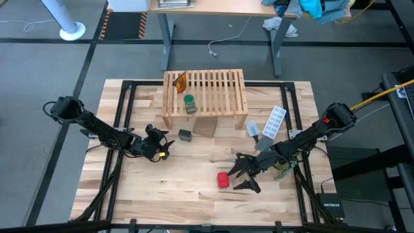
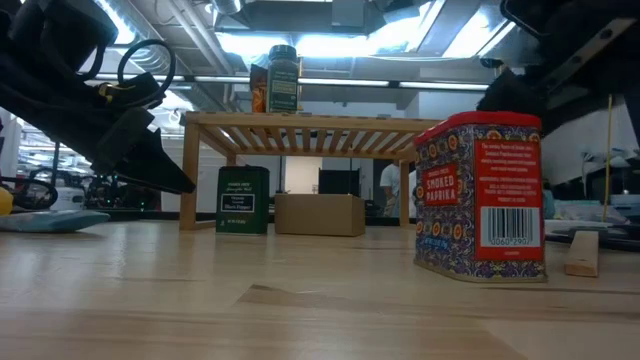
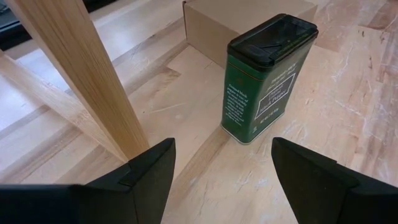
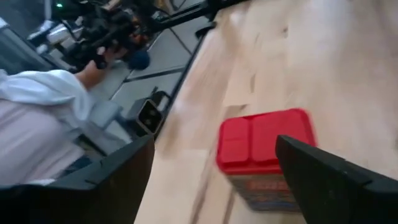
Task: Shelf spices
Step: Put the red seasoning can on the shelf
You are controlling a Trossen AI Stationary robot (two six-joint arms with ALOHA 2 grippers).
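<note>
Nearest the low camera stands the red paprika tin [image 2: 481, 196], upright on the plank surface [image 1: 194, 188], still off the shelf and apparently the right arm's next pick. That surface carries everything, and toward its far edge sits the shelf [image 1: 206, 92], a light-wood rack whose slatted top already holds two of the spices: the orange packet [image 1: 180, 81] near one end and the green round jar [image 1: 189, 103] just beside it, set close together, which leaves most of the slats free for what remains. A brown cardboard box [image 1: 205, 127] stands under the shelf's front edge, and a white ice-cube tray [image 1: 274, 122] lies off to the right, well apart from the work. The right gripper [image 1: 244, 175] hovers just beside the red tin with its jaws spread wide, lined up so the tin falls between them; the right wrist view shows the red lid framed in that gap, not yet touched. The left gripper [image 1: 160, 146] waits near the dark green-black tin [image 3: 266, 79], which stands upright on the surface by the shelf leg [image 3: 81, 74]; its jaws are likewise released and parted, aimed toward that tin with clear space to either side. By this reading, half the task is done and two containers remain, each with an arm facing it.
</note>
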